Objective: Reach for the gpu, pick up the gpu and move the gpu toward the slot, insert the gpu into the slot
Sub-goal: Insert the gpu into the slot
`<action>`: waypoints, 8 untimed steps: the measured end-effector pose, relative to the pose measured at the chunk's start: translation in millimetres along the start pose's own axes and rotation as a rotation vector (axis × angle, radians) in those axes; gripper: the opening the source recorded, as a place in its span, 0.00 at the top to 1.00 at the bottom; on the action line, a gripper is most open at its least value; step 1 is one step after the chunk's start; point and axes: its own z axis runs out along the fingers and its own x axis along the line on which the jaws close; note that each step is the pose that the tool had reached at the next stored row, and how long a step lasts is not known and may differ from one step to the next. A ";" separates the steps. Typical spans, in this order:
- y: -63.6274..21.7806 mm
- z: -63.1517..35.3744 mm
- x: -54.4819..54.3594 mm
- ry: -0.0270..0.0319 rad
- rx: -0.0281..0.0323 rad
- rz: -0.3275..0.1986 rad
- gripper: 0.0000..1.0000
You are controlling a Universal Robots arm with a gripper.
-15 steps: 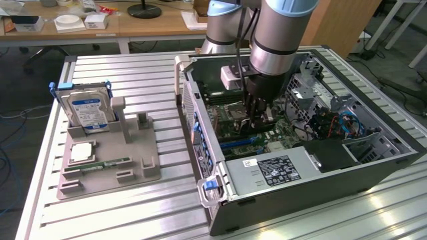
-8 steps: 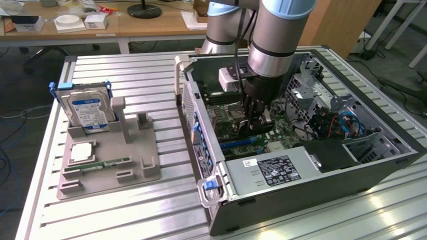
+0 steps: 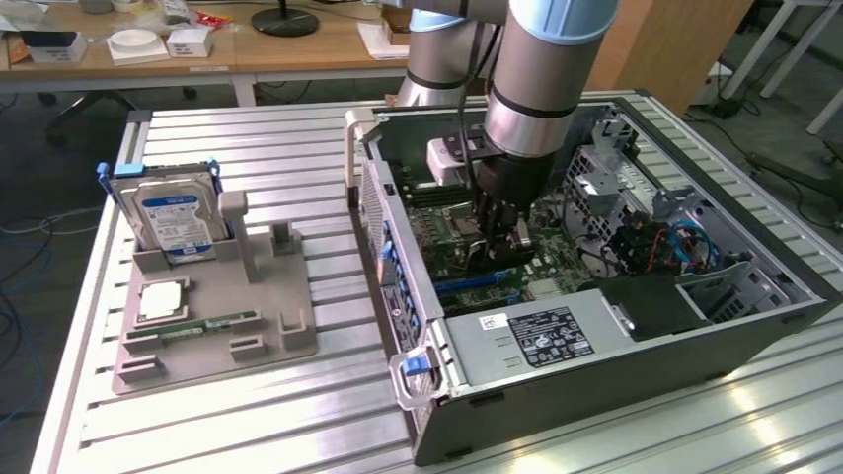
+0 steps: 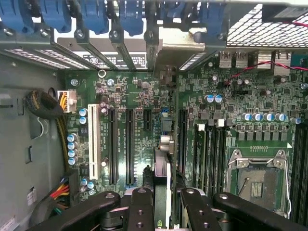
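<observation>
Listing from the exterior view's left: hard drive [image 3: 172, 215] upright in grey fixture [image 3: 264, 296]; open computer case [image 3: 593, 395] to its right, wherein gripper [image 3: 504, 245] stands clamped on the gpu [image 4: 162, 166], held edge-on over the motherboard [image 4: 139, 96] slots.

The gpu [image 4: 162, 192] is a thin flat card, seen edge-on in the wrist view as a narrow pale strip. It stands upright on its long edge over the green motherboard inside the open case, clamped from both sides by the gripper [image 4: 163, 174]. Its silvery metal end bracket [image 4: 175, 45] lies at the rear wall of the case, in line with the row of bracket openings. The card runs parallel to the long black expansion slots [image 4: 129, 144] and sits between two of them. The slot directly beneath it is hidden by the card itself, so whether the card is seated cannot be determined.
</observation>
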 end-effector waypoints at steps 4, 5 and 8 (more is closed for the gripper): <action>0.5 4.1 0.6 0.0002 -0.0001 0.000 0.74; 1.1 4.7 0.6 0.0003 -0.0001 0.000 0.74; 2.6 6.3 0.7 0.0002 -0.0001 0.000 0.74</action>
